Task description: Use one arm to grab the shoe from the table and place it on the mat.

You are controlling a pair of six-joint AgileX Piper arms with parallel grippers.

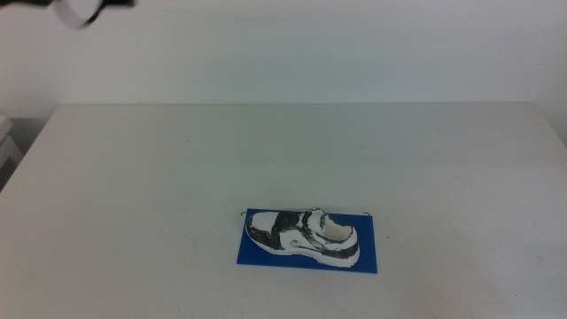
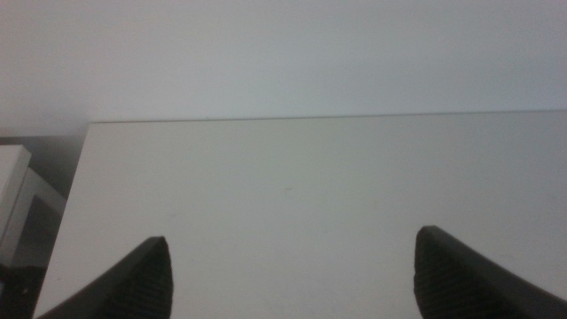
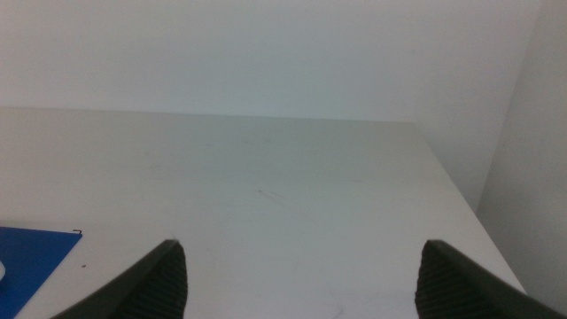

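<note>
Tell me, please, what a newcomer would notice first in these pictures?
The small white sneaker with black mottled patches lies on the flat deep-blue rectangular mat, near the front of the plain white table. Both grippers, left and right, hang over bare tabletop with jaws wide apart, holding nothing.

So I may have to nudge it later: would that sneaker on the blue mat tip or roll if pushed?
Probably neither. The shoe sits upright on a long flat sole, so it would likely slide or pivot rather than roll. It looks small and light, so it might drag the thin mat along. Both grippers are open and away from it.
</note>
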